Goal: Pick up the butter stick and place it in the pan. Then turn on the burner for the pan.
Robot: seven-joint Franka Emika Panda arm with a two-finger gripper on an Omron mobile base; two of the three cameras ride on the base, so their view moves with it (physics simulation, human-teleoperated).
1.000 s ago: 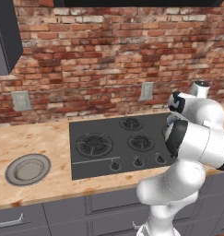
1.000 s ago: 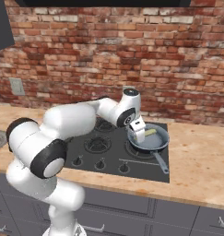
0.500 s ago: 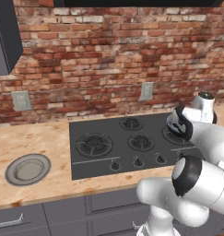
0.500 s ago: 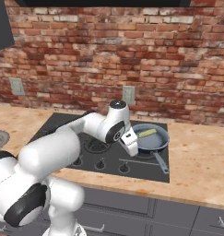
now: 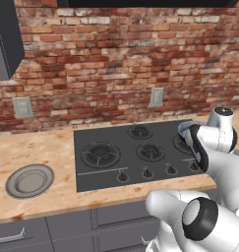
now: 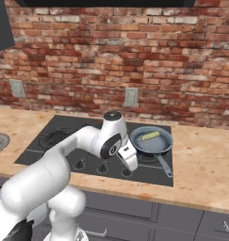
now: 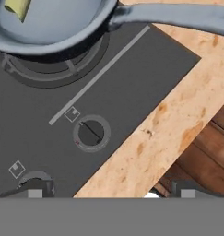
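Observation:
The butter stick (image 6: 151, 136) lies inside the pan (image 6: 158, 146), which sits on the cooktop's right-hand burner with its long handle pointing toward the front edge. In the hand view the pan (image 7: 53, 23) fills the upper left, with the butter stick (image 7: 17, 7) at the top edge. My gripper (image 6: 131, 164) hangs open and empty over the front right of the cooktop, just left of the pan handle. A round burner knob (image 7: 91, 133) lies ahead of the gripper (image 7: 109, 190). My own arm hides most of the pan (image 5: 187, 128) in the left base view.
The black cooktop (image 5: 111, 133) has a row of knobs (image 5: 147, 173) along its front. A flat grey plate (image 5: 30, 180) rests on the wooden counter (image 5: 37, 147) at the left. A brick wall with outlets (image 5: 156, 97) stands behind. Counter edge and floor show beyond the knob (image 7: 196, 152).
The arm has drawn back from over the pan and come down over the knob row at the cooktop's front. The butter stick stays in the pan. The jaws remain open.

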